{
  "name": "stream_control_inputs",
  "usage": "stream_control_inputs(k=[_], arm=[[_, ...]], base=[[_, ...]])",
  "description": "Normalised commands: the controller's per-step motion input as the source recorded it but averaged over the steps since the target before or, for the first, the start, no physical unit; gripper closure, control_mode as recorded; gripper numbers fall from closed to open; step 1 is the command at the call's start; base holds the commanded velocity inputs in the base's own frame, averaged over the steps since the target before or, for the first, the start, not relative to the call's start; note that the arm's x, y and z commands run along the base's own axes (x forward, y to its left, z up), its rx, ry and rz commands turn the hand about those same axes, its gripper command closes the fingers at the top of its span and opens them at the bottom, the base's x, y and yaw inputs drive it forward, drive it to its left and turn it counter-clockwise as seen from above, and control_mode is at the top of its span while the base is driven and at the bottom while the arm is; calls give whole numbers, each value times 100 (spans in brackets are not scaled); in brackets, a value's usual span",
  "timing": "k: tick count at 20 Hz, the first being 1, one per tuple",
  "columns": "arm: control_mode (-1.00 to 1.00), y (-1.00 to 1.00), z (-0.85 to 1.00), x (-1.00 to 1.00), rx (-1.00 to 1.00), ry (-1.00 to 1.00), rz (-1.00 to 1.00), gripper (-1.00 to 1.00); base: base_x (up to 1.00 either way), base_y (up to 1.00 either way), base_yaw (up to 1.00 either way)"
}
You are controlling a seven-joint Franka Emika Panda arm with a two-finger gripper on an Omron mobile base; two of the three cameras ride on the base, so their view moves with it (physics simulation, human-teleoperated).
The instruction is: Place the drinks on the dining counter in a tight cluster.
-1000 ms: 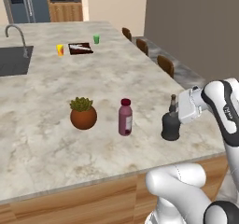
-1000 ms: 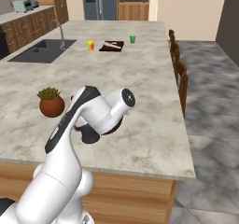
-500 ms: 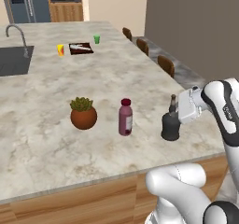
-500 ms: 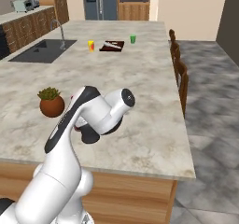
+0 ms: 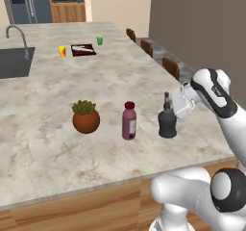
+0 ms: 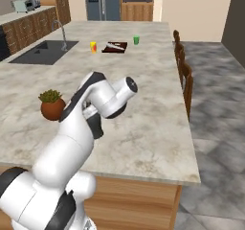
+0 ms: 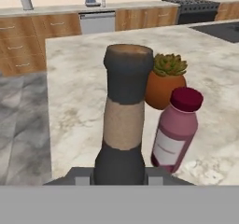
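On the dining counter (image 5: 43, 124), read left to right in the left base view, stood the plant pot (image 5: 86, 118), the dark-red bottle (image 5: 129, 121) at its 3 o'clock, then the black bottle (image 5: 166, 120) further toward 3 o'clock, near but not touching. The gripper (image 5: 174, 110) was closed on the black bottle's neck, the bottle apparently resting on the marble. The step in hand looked like setting this bottle beside the red one; next it probably needed nudging closer toward 9 o'clock before release.
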Motion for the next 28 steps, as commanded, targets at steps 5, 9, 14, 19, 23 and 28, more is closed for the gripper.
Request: stream_control_inputs(k=[5, 9, 14, 19, 23, 28], arm=[[-100, 0, -17, 25, 0, -4, 0, 100], [-100, 0, -32, 29, 1, -12, 0, 100], [-100, 0, -9, 10, 13, -13, 0, 100], [-100, 2, 0, 0, 8, -3, 1, 100], [-100, 16, -10, 0, 0, 0, 0, 100], [-100, 11, -18, 4, 0, 0, 0, 100]], base=[[0, 0, 0], [0, 0, 0], [0, 0, 0], [0, 0, 0], [0, 0, 0], [0, 0, 0]])
